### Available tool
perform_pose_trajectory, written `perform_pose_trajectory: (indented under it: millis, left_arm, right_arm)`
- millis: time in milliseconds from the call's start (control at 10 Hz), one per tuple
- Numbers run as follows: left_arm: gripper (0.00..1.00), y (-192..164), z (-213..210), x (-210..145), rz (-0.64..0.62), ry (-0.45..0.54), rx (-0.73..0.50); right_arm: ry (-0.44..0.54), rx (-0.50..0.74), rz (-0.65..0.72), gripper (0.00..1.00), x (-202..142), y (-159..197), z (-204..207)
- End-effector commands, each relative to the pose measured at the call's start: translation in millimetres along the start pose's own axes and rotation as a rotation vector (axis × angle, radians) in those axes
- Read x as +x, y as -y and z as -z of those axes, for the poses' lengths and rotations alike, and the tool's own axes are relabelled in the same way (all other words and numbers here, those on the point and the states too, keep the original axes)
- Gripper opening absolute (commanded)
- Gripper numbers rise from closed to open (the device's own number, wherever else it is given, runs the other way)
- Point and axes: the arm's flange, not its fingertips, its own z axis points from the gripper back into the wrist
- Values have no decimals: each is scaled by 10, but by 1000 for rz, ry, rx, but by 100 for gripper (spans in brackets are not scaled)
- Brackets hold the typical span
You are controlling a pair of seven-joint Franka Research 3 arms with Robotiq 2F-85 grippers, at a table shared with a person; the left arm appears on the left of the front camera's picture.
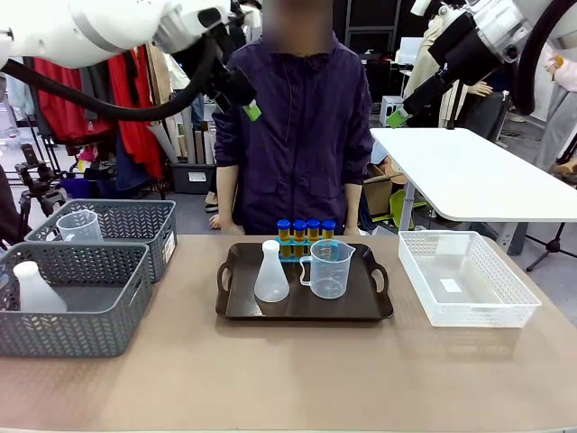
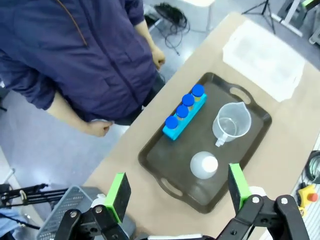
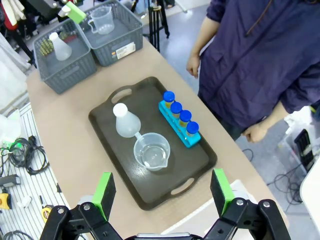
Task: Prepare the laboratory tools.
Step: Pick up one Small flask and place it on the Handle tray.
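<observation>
**Lab tools set out on the tray, both arms raised**

The jug (image 1: 330,268) and the flask (image 1: 271,272) stand side by side on the brown tray (image 1: 236,309) mid-desk, with the four blue-capped tubes (image 1: 306,231) upright in their blue rack (image 2: 184,117) just behind them. A person (image 1: 295,126) stands at the far edge. Two grey baskets (image 1: 90,311) sit to the robot's left, a white basket (image 1: 469,280) to its right. High above the desk (image 1: 288,379), the left end effector (image 2: 175,190) and the right end effector (image 3: 162,192) both hang released, fingers spread, grasping nothing.
</observation>
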Motion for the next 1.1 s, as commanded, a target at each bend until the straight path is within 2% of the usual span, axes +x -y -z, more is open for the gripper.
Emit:
perform_pose_trajectory:
  millis: [0,700,1000]
  left_arm:
    - [100,-78,-137,-248,27,60,-25]
    - [100,-297,-556,-435,156,118,15]
    - [100,-300,-505,-284,175,119,-3]
  right_arm:
    - [5,4,-1,100,3,3,-11]
    - [5,4,-1,100,3,3,-11]
    - [5,4,-1,100,3,3,-11]
